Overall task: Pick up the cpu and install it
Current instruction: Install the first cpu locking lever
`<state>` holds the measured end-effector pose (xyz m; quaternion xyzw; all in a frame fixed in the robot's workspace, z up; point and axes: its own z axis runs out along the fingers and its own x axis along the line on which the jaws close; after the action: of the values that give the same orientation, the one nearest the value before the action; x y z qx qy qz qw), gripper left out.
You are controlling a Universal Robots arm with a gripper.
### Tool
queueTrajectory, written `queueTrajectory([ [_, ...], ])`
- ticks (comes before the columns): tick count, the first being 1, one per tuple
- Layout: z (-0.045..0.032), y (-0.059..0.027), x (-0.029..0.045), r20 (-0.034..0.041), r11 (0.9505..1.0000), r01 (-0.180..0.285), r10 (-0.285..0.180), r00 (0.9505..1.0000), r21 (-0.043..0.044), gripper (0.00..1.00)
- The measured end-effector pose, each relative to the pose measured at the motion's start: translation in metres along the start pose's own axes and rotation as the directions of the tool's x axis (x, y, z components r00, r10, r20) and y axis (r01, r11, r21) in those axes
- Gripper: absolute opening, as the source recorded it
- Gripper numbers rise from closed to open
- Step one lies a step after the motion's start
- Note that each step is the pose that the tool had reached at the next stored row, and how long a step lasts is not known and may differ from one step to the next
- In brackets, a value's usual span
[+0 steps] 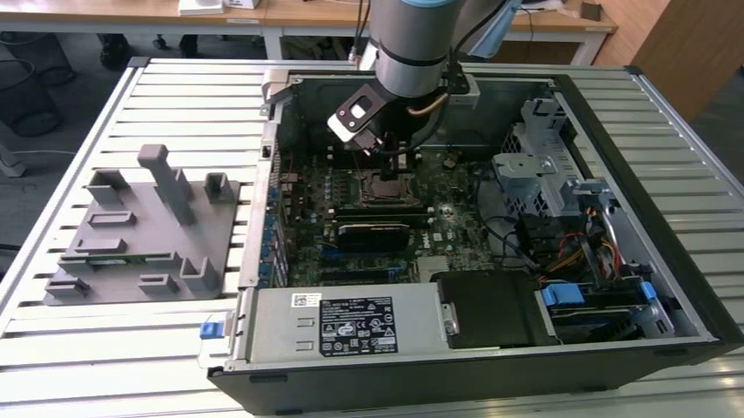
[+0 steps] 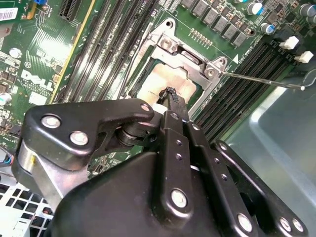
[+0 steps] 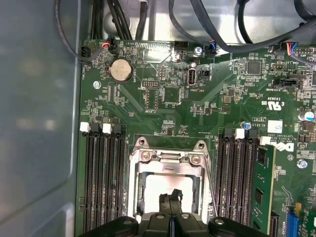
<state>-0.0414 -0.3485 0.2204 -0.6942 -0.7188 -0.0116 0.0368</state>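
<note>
cpu (image 3: 159, 186): pale, shiny square lying inside the socket opening, between the two banks of memory slots (image 3: 103, 182). Judged placed; full seating cannot be confirmed.
Computer case (image 1: 465, 370): laid open on the slatted table (image 1: 152, 348), with the arm (image 1: 407, 43) reaching down into it.
Motherboard (image 3: 163, 94): green and exposed. Nothing is seen obstructing the socket.
Socket frame (image 3: 168, 157): metal frame surrounding the cpu. The wire lever (image 2: 261, 79) stands out to one side and is judged unlatched.
Gripper (image 3: 171, 196): fingers drawn together with no gap, and nothing is seen between them. The tip is directly over the cpu; contact cannot be resolved.
Step in hand: install stage, at placement. Pick-up is judged done.
Next move, demands: a light, straight vertical touch is called for, with no sideways drag across the lid. The socket contacts are judged easily damaged.
</note>
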Motion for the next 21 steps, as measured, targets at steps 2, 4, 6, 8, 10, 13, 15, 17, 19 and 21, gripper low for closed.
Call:
queueTrajectory([
  [2,-0.0011,0.0,0.0001,0.0,1.0,0.0,0.0,1.0,0.0001,0.11],
  [4,-0.0029,-0.0001,0.0002,0.0,1.0,0.0,0.0,1.0,0.0,0.11],
  [6,-0.0047,-0.0002,0.0003,0.0,1.0,0.0,0.0,1.0,0.0,0.11],
  [8,-0.0059,-0.0002,0.0004,0.0,1.0,0.0,0.0,1.0,0.0,0.11],
  [10,-0.007,-0.0002,0.0005,0.0,1.0,0.0,0.0,1.0,0.0,0.11],
  [13,-0.0081,-0.0003,0.0006,0.0,1.0,0.0,0.0,1.0,0.0,0.11],
  [15,-0.009,-0.0003,0.0006,-0.0001,1.0,0.0,0.0,1.0,-0.0001,0.11],
  [17,-0.0097,-0.0003,0.0007,-0.0002,1.0,0.0,0.0,1.0,-0.0001,0.11],
  [19,-0.0101,-0.0003,0.0007,-0.0002,1.0,0.0,0.0,1.0,-0.0001,0.11],
  [21,-0.0104,-0.0003,0.0008,-0.0001,1.0,0.0,0.0,1.0,-0.0001,0.11],
])
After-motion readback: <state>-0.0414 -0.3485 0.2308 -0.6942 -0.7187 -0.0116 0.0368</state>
